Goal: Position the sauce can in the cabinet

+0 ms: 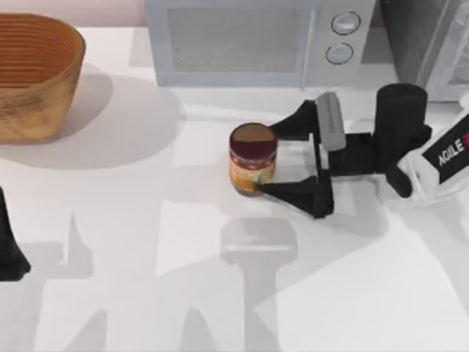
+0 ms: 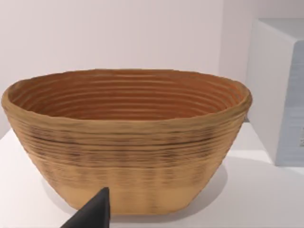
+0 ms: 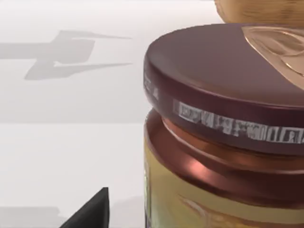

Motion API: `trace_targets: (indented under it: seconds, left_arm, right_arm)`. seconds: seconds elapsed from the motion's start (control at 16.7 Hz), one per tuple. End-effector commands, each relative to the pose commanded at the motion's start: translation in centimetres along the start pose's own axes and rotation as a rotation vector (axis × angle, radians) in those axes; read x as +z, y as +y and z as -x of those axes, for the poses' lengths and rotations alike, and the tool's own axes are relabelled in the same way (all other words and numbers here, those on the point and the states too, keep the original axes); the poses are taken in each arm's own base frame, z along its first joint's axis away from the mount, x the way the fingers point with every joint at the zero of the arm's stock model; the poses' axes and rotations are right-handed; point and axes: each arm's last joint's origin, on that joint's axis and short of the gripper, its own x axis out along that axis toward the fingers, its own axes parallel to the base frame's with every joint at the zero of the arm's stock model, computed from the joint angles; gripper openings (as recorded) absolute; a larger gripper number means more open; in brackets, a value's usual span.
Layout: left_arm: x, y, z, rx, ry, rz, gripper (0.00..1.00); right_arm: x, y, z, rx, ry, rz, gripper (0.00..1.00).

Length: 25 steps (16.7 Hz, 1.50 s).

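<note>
On the far left of the white table (image 1: 132,293) sits a big woven basket (image 1: 33,77), brown and round, with rings running around its inside. From the left arm's wrist camera the basket (image 2: 126,142) looks very close, standing upright on the table. The left gripper (image 1: 9,253) is parked at the left edge of the table, below the basket, and I cannot tell if its fingers are apart or together. At the back, near the middle, stands the white microwave (image 1: 256,40) with two round knobs on its right side. In front of it, near the middle of the table, the sauce can (image 1: 253,158) stands upright on the table. It has a dark brown lid and a yellow label with a red band. Just to its right is the right gripper (image 1: 275,161), reaching in from the right side. Its two black fingers (image 1: 293,192) are spread apart, one on the far side of the can and one on the near side, with the tips right next to the can. From the right arm's wrist camera the sauce can (image 3: 223,133) looks huge and close. In the back right corner stands the grey cabinet (image 1: 429,37), well apart from the can.
</note>
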Motion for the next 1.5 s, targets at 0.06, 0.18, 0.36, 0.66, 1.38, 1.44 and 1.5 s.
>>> trace_targets:
  seconds: [0.06, 0.18, 0.36, 0.66, 1.38, 1.44, 1.5]
  left_arm:
    - [0.0, 0.0, 0.0, 0.000, 0.000, 0.000, 1.00]
    - [0.0, 0.0, 0.0, 0.000, 0.000, 0.000, 1.00]
    - [0.0, 0.0, 0.0, 0.000, 0.000, 0.000, 1.00]
    - [0.0, 0.0, 0.0, 0.000, 0.000, 0.000, 1.00]
    - [0.0, 0.0, 0.0, 0.000, 0.000, 0.000, 1.00]
    - [0.0, 0.0, 0.0, 0.000, 0.000, 0.000, 1.00]
    - [0.0, 0.0, 0.0, 0.000, 0.000, 0.000, 1.00]
  right_arm:
    - [0.0, 0.0, -1.0, 0.000, 0.000, 0.000, 1.00]
    - [0.0, 0.1, -2.9, -0.001, -0.001, 0.000, 1.00]
    - [-0.1, 0.2, -3.9, -0.001, -0.001, 0.000, 1.00]
    - [-0.1, 0.2, -3.9, -0.001, -0.001, 0.000, 0.77]
    - [-0.1, 0.2, -3.9, -0.001, -0.001, 0.000, 0.00]
    - [-0.1, 0.2, -3.9, -0.001, -0.001, 0.000, 0.00]
    - [-0.1, 0.2, -3.9, -0.001, -0.001, 0.000, 0.00]
